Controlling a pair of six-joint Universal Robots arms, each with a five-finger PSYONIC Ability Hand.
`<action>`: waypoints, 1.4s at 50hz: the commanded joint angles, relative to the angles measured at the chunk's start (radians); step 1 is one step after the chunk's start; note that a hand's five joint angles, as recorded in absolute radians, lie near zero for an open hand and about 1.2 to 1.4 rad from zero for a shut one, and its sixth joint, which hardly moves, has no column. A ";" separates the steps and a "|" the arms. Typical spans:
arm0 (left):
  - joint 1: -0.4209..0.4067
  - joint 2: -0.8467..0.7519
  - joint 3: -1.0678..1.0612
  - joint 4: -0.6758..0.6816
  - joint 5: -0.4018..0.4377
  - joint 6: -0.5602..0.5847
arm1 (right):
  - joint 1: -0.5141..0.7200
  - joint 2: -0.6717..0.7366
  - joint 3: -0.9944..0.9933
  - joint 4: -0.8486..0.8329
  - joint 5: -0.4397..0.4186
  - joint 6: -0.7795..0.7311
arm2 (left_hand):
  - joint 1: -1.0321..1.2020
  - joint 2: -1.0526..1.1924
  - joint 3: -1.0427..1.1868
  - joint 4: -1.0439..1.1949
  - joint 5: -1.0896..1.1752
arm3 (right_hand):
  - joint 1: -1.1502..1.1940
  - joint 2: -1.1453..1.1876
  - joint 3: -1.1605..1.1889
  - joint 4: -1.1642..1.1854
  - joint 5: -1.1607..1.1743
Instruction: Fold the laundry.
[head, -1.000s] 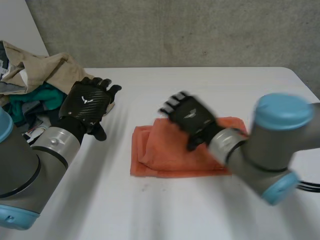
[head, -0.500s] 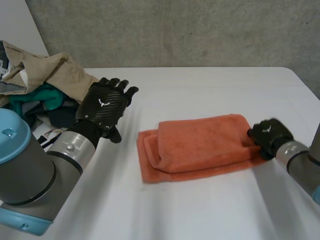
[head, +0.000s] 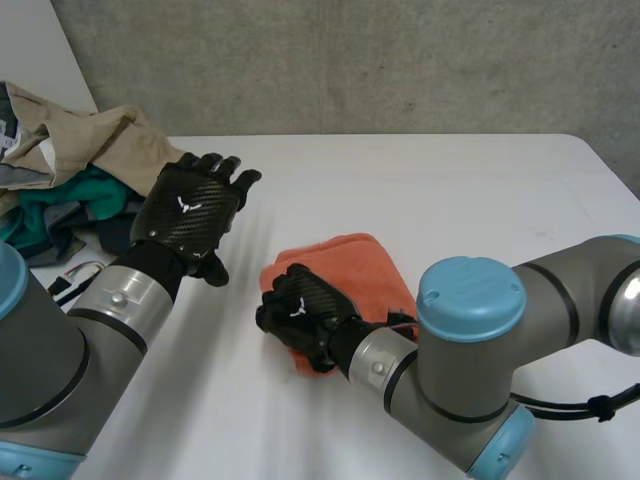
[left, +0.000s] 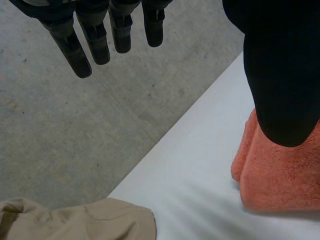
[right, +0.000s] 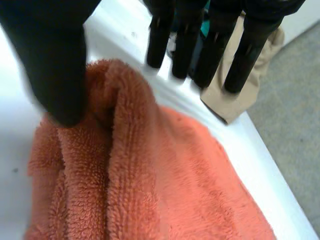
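An orange towel (head: 340, 272) lies folded into a short thick bundle in the middle of the white table (head: 460, 190). My right hand (head: 300, 312) rests on its left end. In the right wrist view the towel (right: 165, 170) bulges up under the palm, the straight fingers (right: 187, 45) reach past its edge, and the thumb touches the fold. My left hand (head: 190, 212) hovers open above the table to the left of the towel, touching nothing. Seen from the left wrist, the towel (left: 285, 175) lies below the thumb (left: 280, 75).
A pile of laundry (head: 70, 165) sits at the table's left side, with a beige garment on top and teal cloth under it. The beige garment (left: 75, 220) also lies near the table's far edge, beyond which is grey concrete floor (left: 50, 125).
My right hand swept from the towel's right end over to its left end, and the towel now lies doubled to about half its length. The left hand drew back a little to the left.
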 joint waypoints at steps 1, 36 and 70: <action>-0.020 -0.017 0.077 0.005 -0.006 -0.096 | -0.054 -0.068 -0.006 0.023 0.096 0.151 | 0.002 -0.017 -0.024 -0.012 -0.037 | -0.509 -0.537 -0.553 -0.557 -0.545; -0.302 -0.599 0.501 -0.372 -0.347 -0.273 | -0.321 0.135 -0.256 0.406 0.105 0.367 | 0.007 -0.011 -0.018 -0.006 -0.031 | -0.408 -0.436 -0.452 -0.455 -0.444; -0.157 -0.336 0.707 -0.440 0.405 -0.274 | -0.402 -0.092 0.202 0.101 -0.034 0.646 | 0.022 0.003 -0.003 0.009 -0.016 | -0.384 -0.412 -0.428 -0.432 -0.421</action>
